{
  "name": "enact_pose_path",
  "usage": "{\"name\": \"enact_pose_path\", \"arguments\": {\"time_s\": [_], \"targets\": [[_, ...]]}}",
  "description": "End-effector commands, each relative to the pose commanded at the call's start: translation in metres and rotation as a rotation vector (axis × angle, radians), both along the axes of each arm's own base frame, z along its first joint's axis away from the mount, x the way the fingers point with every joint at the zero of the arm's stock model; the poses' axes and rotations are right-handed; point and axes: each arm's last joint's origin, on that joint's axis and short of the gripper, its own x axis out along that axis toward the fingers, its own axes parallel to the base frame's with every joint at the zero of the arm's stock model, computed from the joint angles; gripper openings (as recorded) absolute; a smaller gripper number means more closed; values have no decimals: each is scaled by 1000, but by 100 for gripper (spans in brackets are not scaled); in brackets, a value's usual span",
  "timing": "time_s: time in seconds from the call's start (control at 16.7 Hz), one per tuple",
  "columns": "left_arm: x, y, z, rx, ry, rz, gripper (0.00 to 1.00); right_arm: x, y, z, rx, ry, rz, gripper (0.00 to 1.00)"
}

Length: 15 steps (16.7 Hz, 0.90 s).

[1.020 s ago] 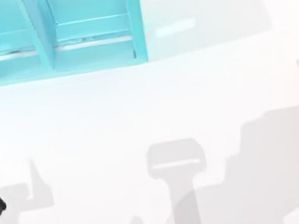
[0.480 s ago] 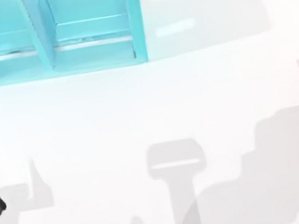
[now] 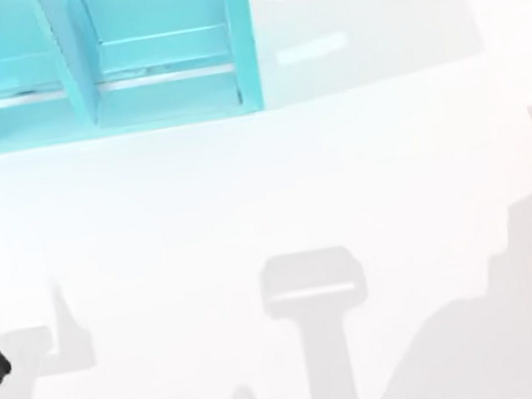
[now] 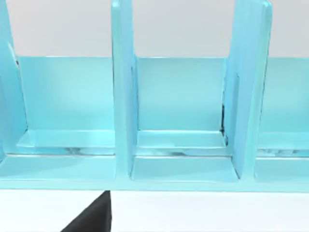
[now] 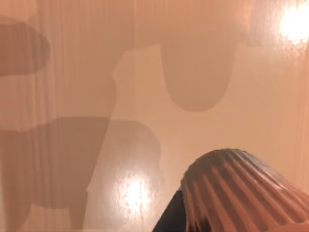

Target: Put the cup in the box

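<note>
One ribbed copper-brown cup shows, partly cut off. One light blue box has several slots. I cannot tell how either gripper's fingers stand.

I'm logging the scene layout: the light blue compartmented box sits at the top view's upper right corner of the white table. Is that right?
Not quite. The light blue compartmented box sits at the upper left of the white table, not the upper right, as the top view shows. Its dividers and open compartments match your description.
</note>
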Motion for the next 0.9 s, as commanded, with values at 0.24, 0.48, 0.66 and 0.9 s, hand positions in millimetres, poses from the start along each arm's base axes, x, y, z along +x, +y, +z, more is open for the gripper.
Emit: {"name": "enact_pose_path", "arguments": {"time_s": [0.24,0.48,0.66,0.9], "targets": [[0,0,0,0,0,0,100,0,0,0,0,0,0,15],[0,0,0,0,0,0,100,0,0,0,0,0,0,45],[0,0,0,0,0,0,100,0,0,0,0,0,0,68],[0,0,0,0,0,0,100,0,0,0,0,0,0,98]]}}
